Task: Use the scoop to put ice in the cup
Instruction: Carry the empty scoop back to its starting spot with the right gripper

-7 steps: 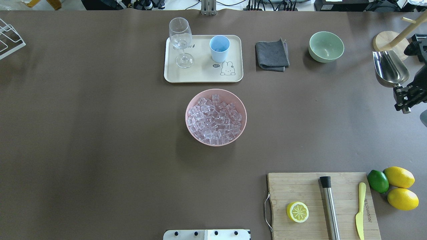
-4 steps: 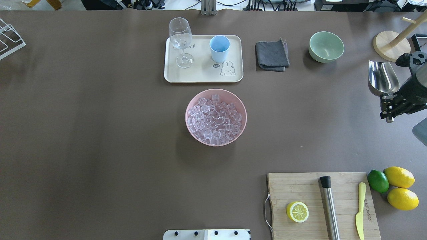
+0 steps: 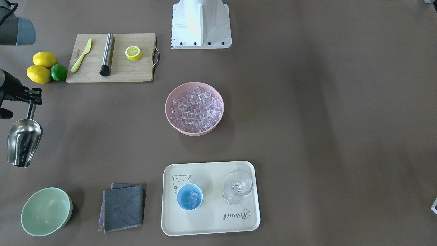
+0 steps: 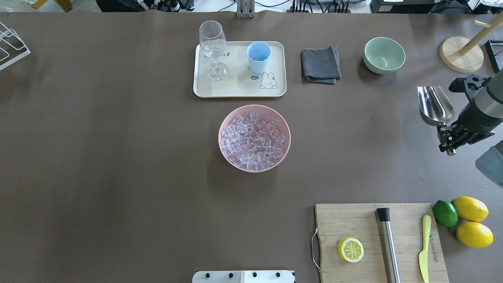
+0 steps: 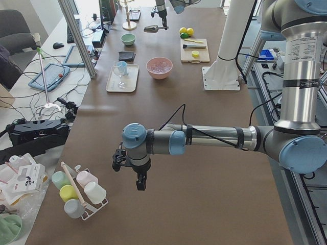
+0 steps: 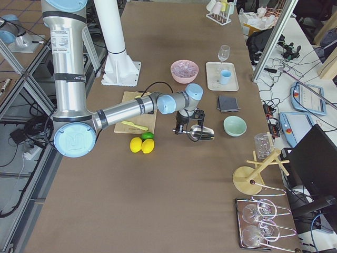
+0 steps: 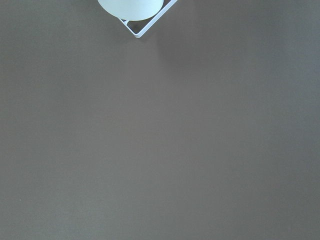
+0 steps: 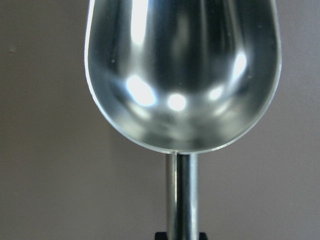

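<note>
The right pincer clamps the scoop by its handle above the surface, well apart from the cup on the tray. Ice fills the pink bowl. I cannot tell the left pincer open from closed.

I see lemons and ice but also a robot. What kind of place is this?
Most likely a robot lab set up like a drinks bar: a robot arm holds a steel scoop, and a pink bowl of ice and lemons sit on the table.
</note>
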Controlling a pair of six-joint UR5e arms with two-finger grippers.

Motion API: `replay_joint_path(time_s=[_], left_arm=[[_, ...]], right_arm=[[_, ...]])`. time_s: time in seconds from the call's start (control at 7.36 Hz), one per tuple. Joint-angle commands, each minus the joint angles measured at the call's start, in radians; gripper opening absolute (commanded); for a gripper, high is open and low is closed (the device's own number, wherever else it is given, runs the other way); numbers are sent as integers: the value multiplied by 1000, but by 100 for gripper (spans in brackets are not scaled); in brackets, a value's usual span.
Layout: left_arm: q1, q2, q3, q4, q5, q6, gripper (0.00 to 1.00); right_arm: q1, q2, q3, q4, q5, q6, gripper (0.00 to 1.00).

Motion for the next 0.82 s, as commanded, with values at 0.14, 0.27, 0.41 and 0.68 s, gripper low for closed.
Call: replay_joint_path(time_s=[0.14,0.27,0.41,0.68], left_arm=[[-1,0,5,-3,0,-2,98],[-1,-1,-1,-5,0,-5,98],[0,-9,-2,-8,0,-5,98],[-5,-8,-5,-3,-24,-3,98]], right_arm=[[-11,14,-65,0,19,-66,0],[-12,14,-71,0,27,-64,0],[-14,14,-73,0,34,-64,0],[-14,19,-93,2,37,-67,0]])
